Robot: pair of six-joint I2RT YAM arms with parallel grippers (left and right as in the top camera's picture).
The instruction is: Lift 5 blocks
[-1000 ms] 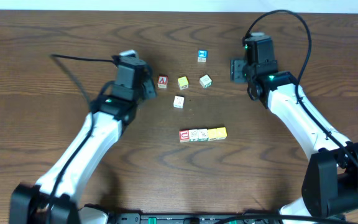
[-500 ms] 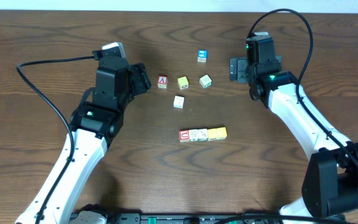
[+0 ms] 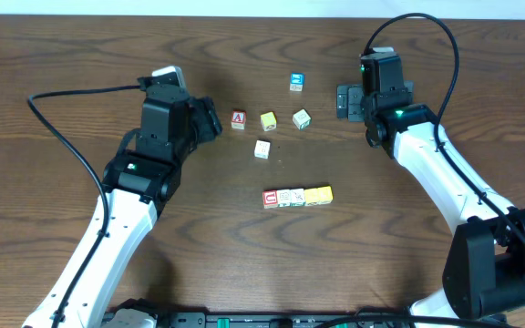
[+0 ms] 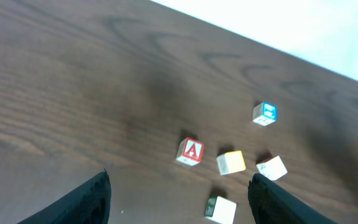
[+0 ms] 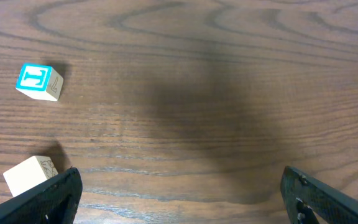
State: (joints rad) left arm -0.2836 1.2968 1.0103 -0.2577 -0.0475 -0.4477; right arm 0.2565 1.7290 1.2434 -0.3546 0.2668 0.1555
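Blocks (image 3: 297, 197), five small wooden cubes with printed faces, lie touching in a straight row on the grained brown table (image 3: 80, 55). Only the overhead view shows them; neither wrist view does. We see the left claw (image 3: 210, 120) and right claw (image 3: 344, 102) spread wide, holding nothing, well apart from the row.

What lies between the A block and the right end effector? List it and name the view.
A yellow block and a whitish block, roughly in line between the A block and the right end effector. The overhead view shows it.
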